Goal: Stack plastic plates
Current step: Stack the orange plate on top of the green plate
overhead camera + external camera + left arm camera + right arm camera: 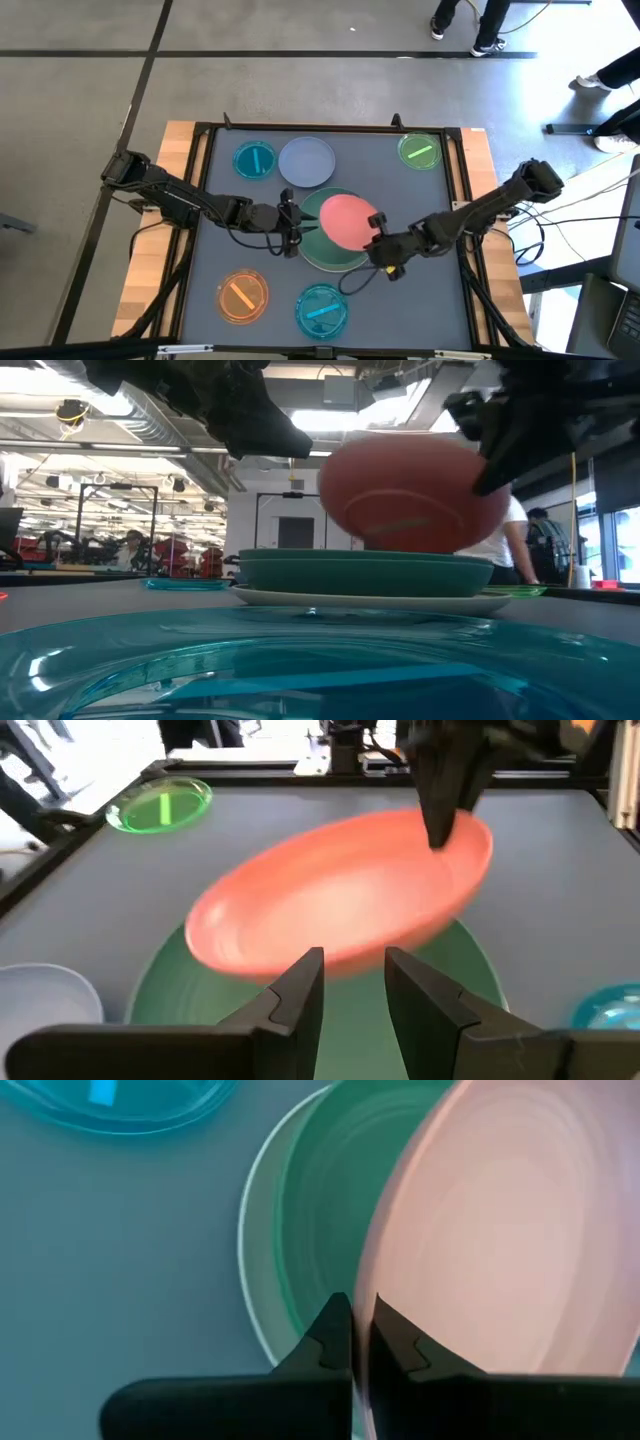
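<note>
A pink plate hangs tilted over a large green plate, which lies in a cream plate at the table's middle. My right gripper is shut on the pink plate's right edge. My left gripper is open and empty at the green plate's left edge, its fingers pointing toward the pink plate. A lavender plate and small blue, green, orange and teal plates lie flat around them. My right gripper pinches the pink plate's rim between its two fingers, one on the plate's upper face and one on its underside. It comes from the table's right, slanting down. The plate is tilted, its left side raised clear of the green plate.
A black raised frame runs around the grey table top. The small teal plate lies close to the table's near edge. People stand in the room beyond the far edge.
</note>
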Controlling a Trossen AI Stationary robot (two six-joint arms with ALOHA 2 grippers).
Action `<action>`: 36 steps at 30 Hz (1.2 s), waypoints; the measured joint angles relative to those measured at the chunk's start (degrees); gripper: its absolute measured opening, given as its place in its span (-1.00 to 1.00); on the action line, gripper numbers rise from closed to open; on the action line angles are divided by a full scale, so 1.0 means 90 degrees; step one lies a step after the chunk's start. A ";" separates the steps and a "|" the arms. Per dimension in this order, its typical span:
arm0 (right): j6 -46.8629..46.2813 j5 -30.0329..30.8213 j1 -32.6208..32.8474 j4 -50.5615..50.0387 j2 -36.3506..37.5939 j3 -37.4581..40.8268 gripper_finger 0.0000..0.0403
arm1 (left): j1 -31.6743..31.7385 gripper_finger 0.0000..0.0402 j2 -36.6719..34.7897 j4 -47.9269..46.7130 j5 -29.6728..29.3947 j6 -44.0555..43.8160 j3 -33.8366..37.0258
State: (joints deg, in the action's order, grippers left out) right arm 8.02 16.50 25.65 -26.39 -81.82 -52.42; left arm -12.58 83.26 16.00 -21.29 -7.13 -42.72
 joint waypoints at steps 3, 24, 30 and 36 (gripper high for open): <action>0.0154 -0.0247 -0.0268 0.0285 -0.0219 0.0000 -0.99 | 0.0000 -0.49 0.0000 0.0011 -0.0229 0.0007 0.0000; 0.0107 -0.0957 -0.0857 0.1327 -0.1146 -0.0007 -0.98 | 0.0000 -0.49 0.0002 0.0013 -0.0387 -0.0001 0.0000; -0.0033 -0.1096 -0.0857 0.1338 -0.1147 -0.0007 -0.98 | 0.0000 -0.49 0.0002 0.0013 -0.0387 -0.0001 0.0000; -0.0068 -0.1118 -0.0857 0.1395 -0.1148 -0.0007 -0.98 | 0.0000 -0.49 0.0002 0.0013 -0.0387 -0.0001 0.0000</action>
State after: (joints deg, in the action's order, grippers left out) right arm 7.40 6.44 17.93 -13.83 -92.16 -52.49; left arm -12.58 83.29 16.12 -24.77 -7.14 -42.72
